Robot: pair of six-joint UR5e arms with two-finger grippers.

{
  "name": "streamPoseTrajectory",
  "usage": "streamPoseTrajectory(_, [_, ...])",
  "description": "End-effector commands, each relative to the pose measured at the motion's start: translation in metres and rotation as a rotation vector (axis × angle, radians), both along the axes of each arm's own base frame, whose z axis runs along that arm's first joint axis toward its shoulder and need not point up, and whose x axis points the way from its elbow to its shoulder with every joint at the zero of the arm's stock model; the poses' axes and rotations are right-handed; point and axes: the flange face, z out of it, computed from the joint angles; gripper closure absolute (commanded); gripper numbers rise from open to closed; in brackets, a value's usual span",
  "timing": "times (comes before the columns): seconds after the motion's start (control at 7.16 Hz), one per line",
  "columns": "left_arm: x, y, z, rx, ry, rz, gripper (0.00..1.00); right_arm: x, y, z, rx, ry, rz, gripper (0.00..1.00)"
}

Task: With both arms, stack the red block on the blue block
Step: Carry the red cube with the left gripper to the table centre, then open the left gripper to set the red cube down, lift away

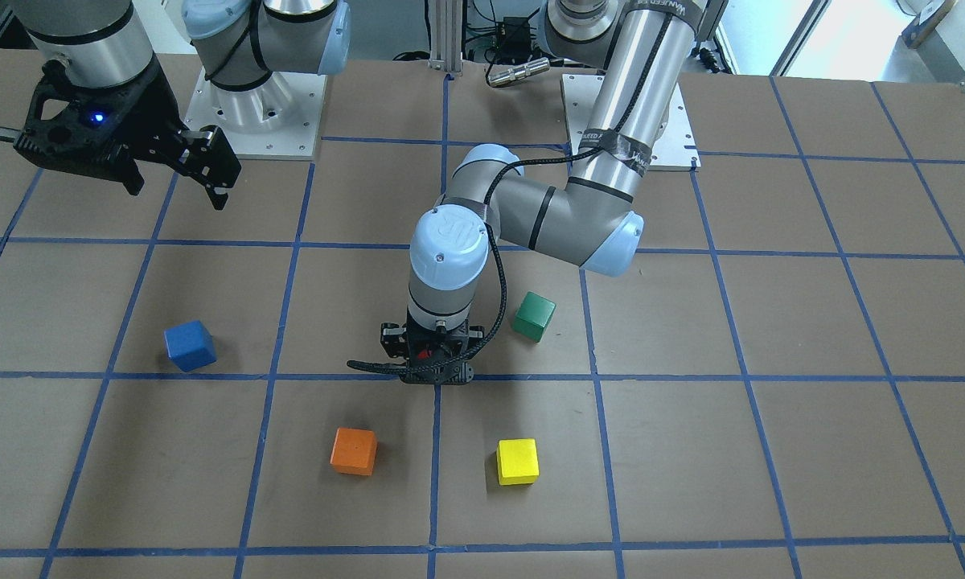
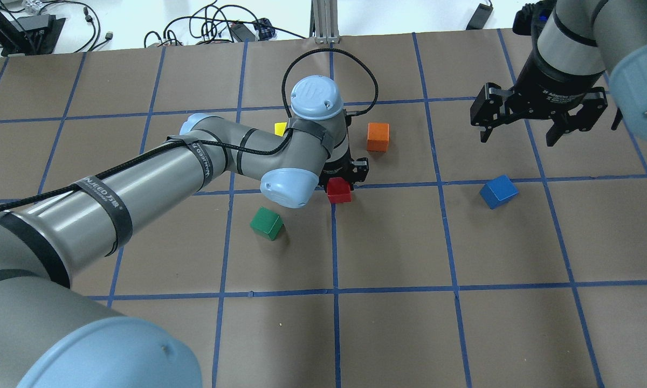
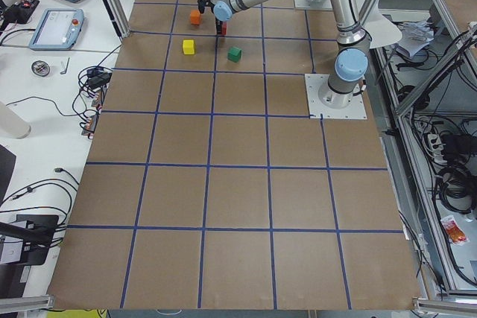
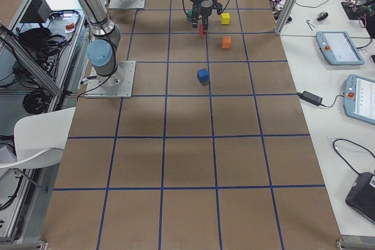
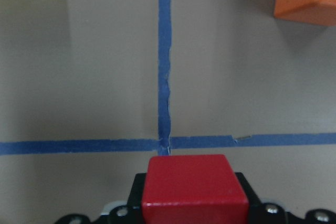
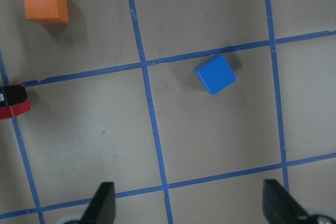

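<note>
My left gripper (image 1: 434,360) points down at the table's middle and is shut on the red block (image 2: 338,189). In the left wrist view the red block (image 5: 195,187) sits between the fingers, just over a crossing of blue tape lines. I cannot tell whether it touches the table. The blue block (image 2: 498,191) lies alone on the table, well apart from the red one. My right gripper (image 2: 517,137) is open and empty, raised above the table on the far side of the blue block (image 6: 215,74).
An orange cube (image 2: 378,137) and a yellow cube (image 1: 518,461) lie just beyond the left gripper. A green cube (image 2: 267,223) lies near the left arm's wrist. The brown table top carries a blue tape grid (image 1: 595,376).
</note>
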Motion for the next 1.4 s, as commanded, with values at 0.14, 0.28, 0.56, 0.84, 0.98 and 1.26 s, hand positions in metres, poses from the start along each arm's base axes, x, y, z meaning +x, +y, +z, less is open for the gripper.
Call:
streamPoseTrajectory(0.14, [-0.003,-0.005,0.001,-0.05,0.018,-0.007,0.0,0.001,0.0,-0.001,0.001,0.0,-0.003,0.0])
streamPoseTrajectory(0.28, [-0.001,-0.009,0.022,-0.076,0.031,-0.002,0.0,0.0,-0.002,-0.004,0.008,0.0,0.0,0.0])
streamPoseTrajectory(0.56, [0.011,-0.013,0.074,-0.13,0.05,0.01,0.0,0.0,-0.008,-0.008,0.005,-0.002,0.0,0.0])
streamPoseTrajectory(0.84, [0.094,-0.027,0.15,-0.07,0.003,-0.101,0.0,0.001,-0.014,-0.013,0.009,-0.008,-0.015,0.0])
streamPoseTrajectory(0.98, [0.141,-0.023,0.186,-0.067,-0.005,-0.129,0.0,0.001,-0.022,-0.026,0.037,-0.011,-0.017,0.0])
streamPoseTrajectory(1.26, [0.202,0.002,0.254,-0.089,-0.011,-0.141,0.0,0.007,-0.041,-0.04,0.015,-0.019,-0.009,0.0])
